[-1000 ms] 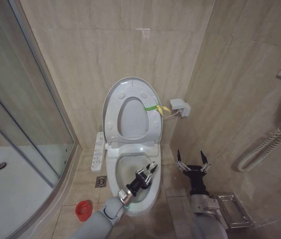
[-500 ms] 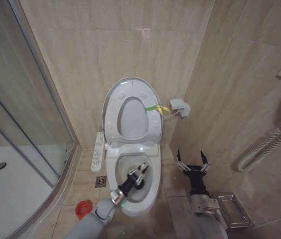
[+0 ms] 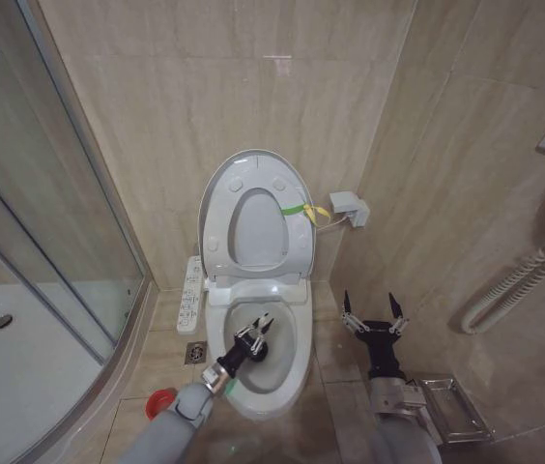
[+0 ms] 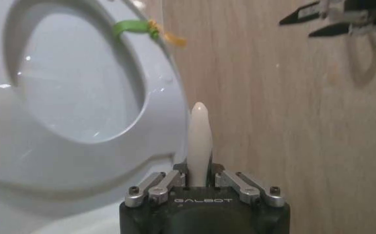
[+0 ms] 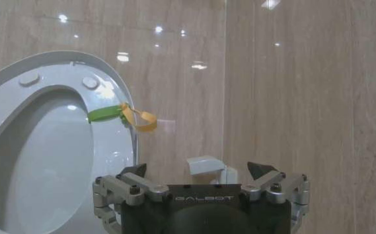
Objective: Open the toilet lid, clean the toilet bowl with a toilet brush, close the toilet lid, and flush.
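Left gripper (image 3: 254, 334) shifted left across toilet bowl (image 3: 297, 362), fingers pinching toilet brush (image 4: 199, 141) handle. Right gripper (image 3: 370, 314) spread, idle right of bowl. Toilet lid (image 3: 216, 198) upright.

The toilet bowl (image 3: 287, 362) stands against the back wall, with the toilet lid (image 3: 216, 208) and the seat (image 3: 292, 232) raised upright behind it and a strap (image 3: 297, 209) on the seat's right edge, near a small wall box (image 3: 348, 206) further right. The left gripper (image 3: 254, 336) is above the bowl with the toilet brush (image 4: 199, 141) handle between its jaws, while the right gripper (image 3: 369, 314) hangs over the floor just right of the bowl, in front of a metal rack (image 3: 451, 406). Left of the toilet lie a control panel (image 3: 193, 281), a floor drain (image 3: 195, 354) and the brush holder (image 3: 160, 401), with the shower tray (image 3: 21, 372) behind glass at far left.
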Motion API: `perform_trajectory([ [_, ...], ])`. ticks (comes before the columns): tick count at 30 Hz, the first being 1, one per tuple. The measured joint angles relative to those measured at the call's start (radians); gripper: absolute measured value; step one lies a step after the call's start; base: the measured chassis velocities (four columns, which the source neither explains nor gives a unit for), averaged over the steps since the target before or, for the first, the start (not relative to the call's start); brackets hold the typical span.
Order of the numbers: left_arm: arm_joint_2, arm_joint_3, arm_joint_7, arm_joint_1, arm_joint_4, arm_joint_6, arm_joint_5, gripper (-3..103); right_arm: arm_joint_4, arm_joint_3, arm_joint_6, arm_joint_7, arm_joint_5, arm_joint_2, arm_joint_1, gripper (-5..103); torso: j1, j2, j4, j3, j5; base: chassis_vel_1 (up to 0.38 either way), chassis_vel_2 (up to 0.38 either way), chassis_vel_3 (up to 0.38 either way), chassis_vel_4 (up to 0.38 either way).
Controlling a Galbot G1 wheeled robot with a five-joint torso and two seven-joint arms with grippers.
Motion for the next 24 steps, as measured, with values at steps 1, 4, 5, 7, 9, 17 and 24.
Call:
perform_trajectory([
  [1,-0.008,0.014,-0.010,0.000,-0.012,0.000,-0.001,20,0.000,0.000,0.000,0.000,0.000,0.000,0.000,100,0.000,0.000,0.0000,0.000,0.0000,0.000,0.000,0.000,0.000],
  [4,-0.021,0.039,-0.035,0.004,-0.034,0.005,0.001,20,0.000,0.000,0.000,0.000,0.000,0.000,0.000,100,0.000,0.000,-0.0001,0.000,0.0000,0.000,0.000,0.000,0.000],
  [5,-0.025,0.051,-0.044,0.007,-0.047,0.007,0.002,20,0.000,0.000,0.000,0.000,0.000,0.000,0.000,100,0.000,0.000,-0.0001,0.000,0.0000,0.000,0.000,0.000,0.000],
  [7,-0.026,0.060,-0.050,0.011,-0.060,0.010,0.002,20,0.000,0.000,0.000,0.000,0.000,0.000,0.000,100,0.000,0.000,-0.0001,0.000,0.0000,0.000,0.000,0.000,0.000],
  [9,-0.021,0.084,-0.057,0.019,-0.103,0.017,-0.005,20,0.000,0.000,0.000,0.000,0.000,0.000,0.000,100,0.000,0.000,0.0000,0.000,0.0001,0.000,0.000,0.000,0.000],
  [17,0.004,0.119,-0.057,0.033,-0.200,0.037,-0.062,20,0.000,0.000,0.000,0.000,0.000,0.000,0.000,100,0.000,0.000,-0.0001,0.000,0.0000,0.000,0.000,0.000,0.000],
  [24,0.013,0.058,-0.022,0.037,-0.112,0.019,-0.045,20,0.000,0.000,0.000,0.000,0.000,0.000,0.000,100,0.000,0.000,-0.0001,0.000,-0.0002,0.000,0.000,0.000,0.000],
])
